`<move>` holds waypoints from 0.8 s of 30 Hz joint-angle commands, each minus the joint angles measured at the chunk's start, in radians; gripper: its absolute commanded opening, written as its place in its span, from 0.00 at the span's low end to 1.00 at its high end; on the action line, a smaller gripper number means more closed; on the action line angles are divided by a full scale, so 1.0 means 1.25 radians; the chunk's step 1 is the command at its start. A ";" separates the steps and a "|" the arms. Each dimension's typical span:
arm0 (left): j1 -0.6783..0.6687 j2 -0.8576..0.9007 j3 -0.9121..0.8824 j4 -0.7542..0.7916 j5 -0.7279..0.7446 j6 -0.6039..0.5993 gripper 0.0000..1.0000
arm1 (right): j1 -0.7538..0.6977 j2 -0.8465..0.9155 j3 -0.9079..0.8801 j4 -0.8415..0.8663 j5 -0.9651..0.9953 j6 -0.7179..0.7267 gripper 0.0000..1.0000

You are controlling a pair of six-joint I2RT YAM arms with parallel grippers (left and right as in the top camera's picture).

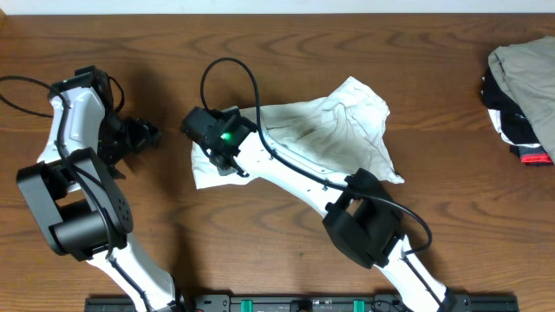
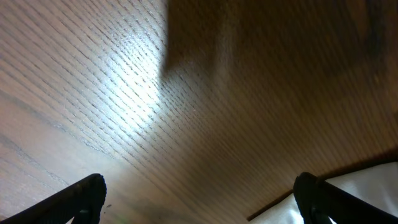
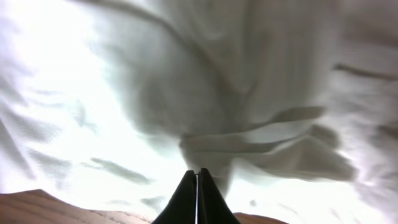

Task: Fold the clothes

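**Overhead view.** Locate the white T-shirt [image 1: 338, 130], lying crumpled on the wooden table [image 1: 286, 35]. Read its long axis as running side to side across the table. Find the right gripper [image 1: 227, 163] above the shirt's left end, with the bulk of the cloth spreading away to its right. Find the left gripper [image 1: 146, 134] over bare wood, with the shirt to its right, near but not touching. Rate the right gripper as the nearer of the two. Disregard the heap of garments [image 1: 525, 95], well apart to the right of both grippers.

**Left wrist view.** Confirm the fingers [image 2: 87, 196] spread fully apart, with nothing between them. Note a white strip of shirt just past the right-hand finger, low in the view.

**Right wrist view.** Confirm the jaws closed tip to tip. Note white fabric filling the view ahead, with a raised fold [image 3: 249, 140] just beyond the tips. Treat any pinch on the cloth as unconfirmed: not visible between the tips.

**Next move (judgement).** Expect to spread the shirt flat before folding, working rightward along the long axis from the right gripper's end.
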State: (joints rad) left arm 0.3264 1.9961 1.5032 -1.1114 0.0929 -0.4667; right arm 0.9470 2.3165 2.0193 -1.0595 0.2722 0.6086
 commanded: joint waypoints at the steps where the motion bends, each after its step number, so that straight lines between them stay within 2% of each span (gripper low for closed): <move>1: 0.001 -0.008 -0.006 -0.005 -0.012 0.018 0.98 | -0.012 0.000 0.023 -0.030 0.072 -0.016 0.04; 4: 0.001 -0.008 -0.006 -0.005 -0.003 0.023 0.98 | -0.029 0.001 0.015 -0.080 0.106 -0.015 0.02; 7: 0.001 -0.008 -0.006 -0.004 0.001 0.023 0.98 | -0.046 0.001 0.008 -0.087 0.076 -0.015 0.01; 12: 0.001 -0.008 -0.006 0.003 0.067 0.080 0.98 | -0.044 -0.005 0.016 -0.023 -0.030 -0.049 0.01; 17: 0.001 -0.008 -0.006 0.010 0.066 0.080 0.98 | -0.038 -0.006 0.021 0.031 -0.203 -0.119 0.01; 24: 0.001 -0.008 -0.006 0.012 0.066 0.079 0.98 | -0.039 -0.005 -0.017 0.030 -0.222 -0.120 0.01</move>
State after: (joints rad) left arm 0.3264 1.9961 1.5028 -1.0950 0.1684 -0.3843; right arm 0.8852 2.3165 2.0247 -1.0245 0.0349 0.4839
